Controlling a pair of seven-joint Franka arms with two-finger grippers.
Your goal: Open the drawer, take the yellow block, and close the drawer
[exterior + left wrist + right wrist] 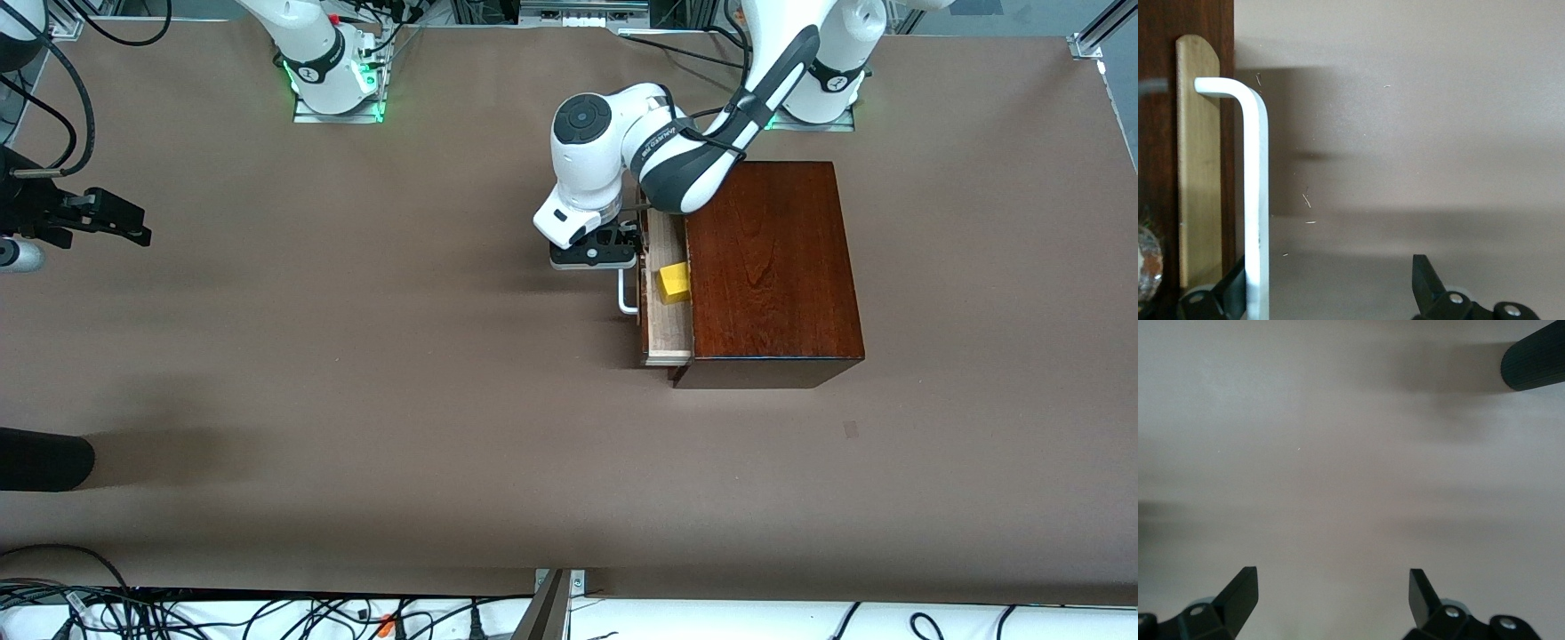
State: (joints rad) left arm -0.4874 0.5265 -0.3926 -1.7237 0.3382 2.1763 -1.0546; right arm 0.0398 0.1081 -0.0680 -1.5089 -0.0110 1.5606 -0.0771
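There are two arms, each with one gripper: the left gripper (594, 255) and the right gripper (1331, 597). One box (772, 267) holds one drawer (667, 320) with one handle (625, 293). One block (674, 283) lies in the drawer.

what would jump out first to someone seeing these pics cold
Probably the yellow block, bright in the partly open drawer of the dark wooden box toward the left arm's end of the table. Next, the left gripper at the drawer's white handle, fingers open with one finger beside the bar. The right gripper waits open over bare table.
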